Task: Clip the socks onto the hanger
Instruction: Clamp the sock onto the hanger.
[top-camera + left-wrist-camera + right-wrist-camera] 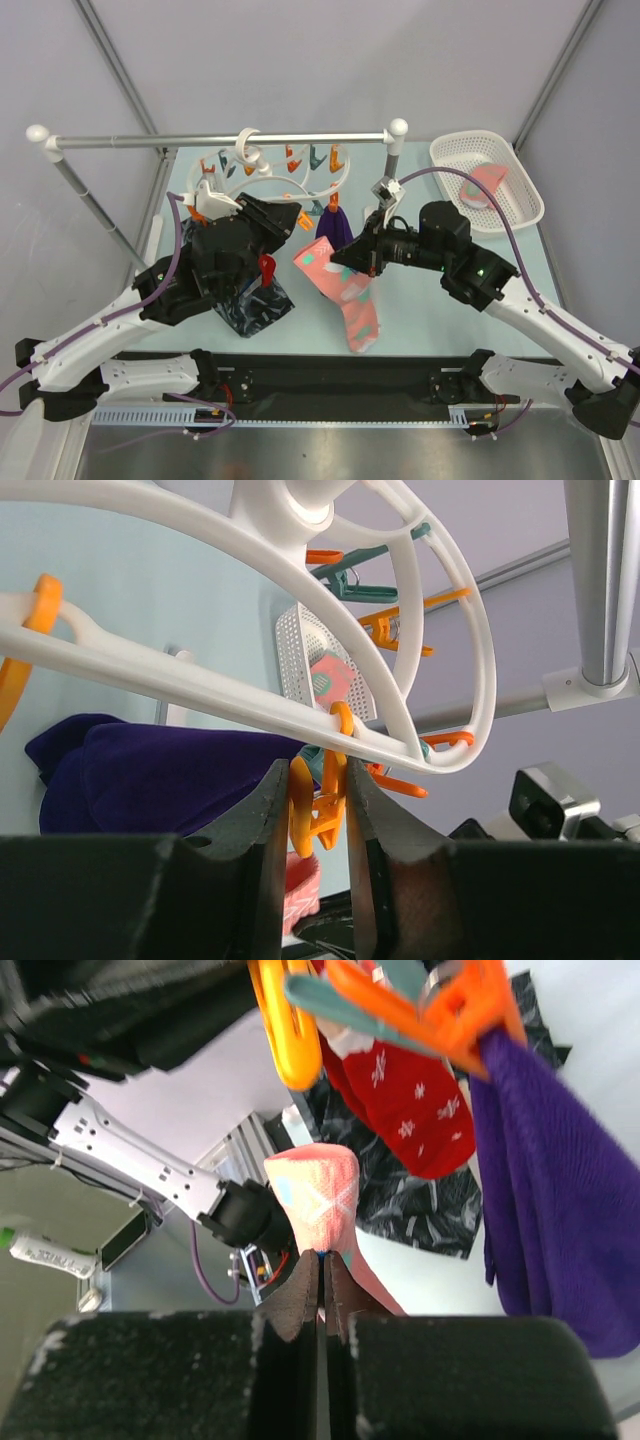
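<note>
Orange clothespin (305, 815) squeezed in left gripper (318, 780), jaws part-closed, likely to spread its mouth; hangs from white hanger (200, 692). Right gripper (322, 1278) clamped tight on salmon-pink sock (318, 1195) edge, held just under clothespin for feeding in.

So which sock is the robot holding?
The salmon-pink sock, pinched by the right end effector. The red sock hangs; a third sock lies in the basket.

Hanger (150, 675) ring cut off at top and left edges; purple cloth (560, 1190) cut off right.
</note>
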You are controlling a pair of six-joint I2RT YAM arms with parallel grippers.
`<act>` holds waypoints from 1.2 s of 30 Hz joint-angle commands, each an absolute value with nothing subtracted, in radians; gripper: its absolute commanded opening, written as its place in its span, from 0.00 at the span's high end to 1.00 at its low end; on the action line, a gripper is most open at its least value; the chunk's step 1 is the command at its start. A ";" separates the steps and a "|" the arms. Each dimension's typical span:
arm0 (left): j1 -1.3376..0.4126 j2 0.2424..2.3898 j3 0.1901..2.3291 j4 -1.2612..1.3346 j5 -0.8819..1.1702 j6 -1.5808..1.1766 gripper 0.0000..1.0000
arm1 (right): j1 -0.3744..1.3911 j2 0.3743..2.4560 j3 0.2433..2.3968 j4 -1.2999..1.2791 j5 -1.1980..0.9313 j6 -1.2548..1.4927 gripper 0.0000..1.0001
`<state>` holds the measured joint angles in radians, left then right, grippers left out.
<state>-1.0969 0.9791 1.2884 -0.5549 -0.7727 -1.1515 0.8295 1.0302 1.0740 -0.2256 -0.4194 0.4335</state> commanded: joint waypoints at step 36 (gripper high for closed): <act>-1.098 0.971 1.281 -0.586 -0.721 -1.166 1.00 | 0.854 1.112 1.180 -0.106 -0.468 0.456 1.00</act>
<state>-1.0969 0.9787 1.2884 -0.5484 -0.7555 -1.1553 0.8402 1.1080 1.1339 -0.1440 -0.4480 0.4625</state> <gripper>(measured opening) 0.288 0.017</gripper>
